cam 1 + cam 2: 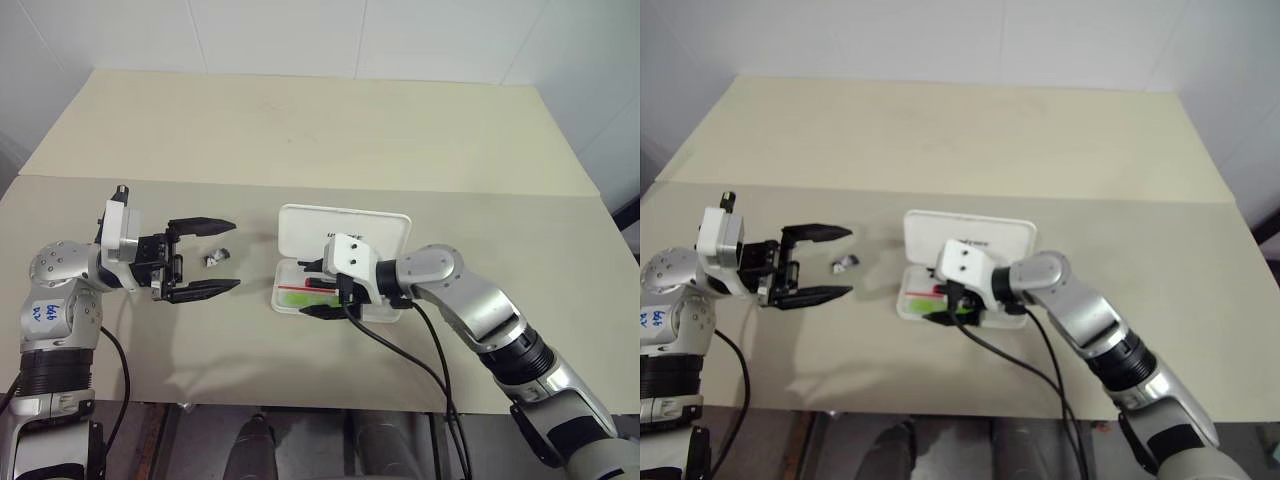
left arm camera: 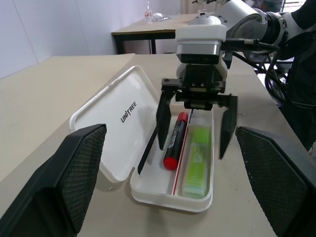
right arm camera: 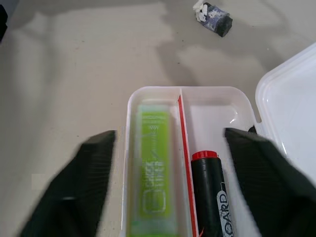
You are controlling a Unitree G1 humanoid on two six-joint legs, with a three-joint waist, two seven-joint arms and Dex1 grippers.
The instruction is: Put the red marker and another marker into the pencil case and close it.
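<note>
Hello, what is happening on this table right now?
A two-armed robot is packing a pencil case. The red marker and the green marker already lie in separate compartments of the tray. The right gripper hangs open over them, holding nothing. The left gripper waits open beside a small worn eraser. The lid is not closed yet.

Pencil case [image 2: 123, 133]: dark "UNITREE" lettering on the inside of the open white lid. Red marker [image 3: 212, 197]: white print on the dark barrel, ending in "OARD"; start cut off. Green marker [image 3: 153, 182]: pale print on the body, too blurred to read.
</note>
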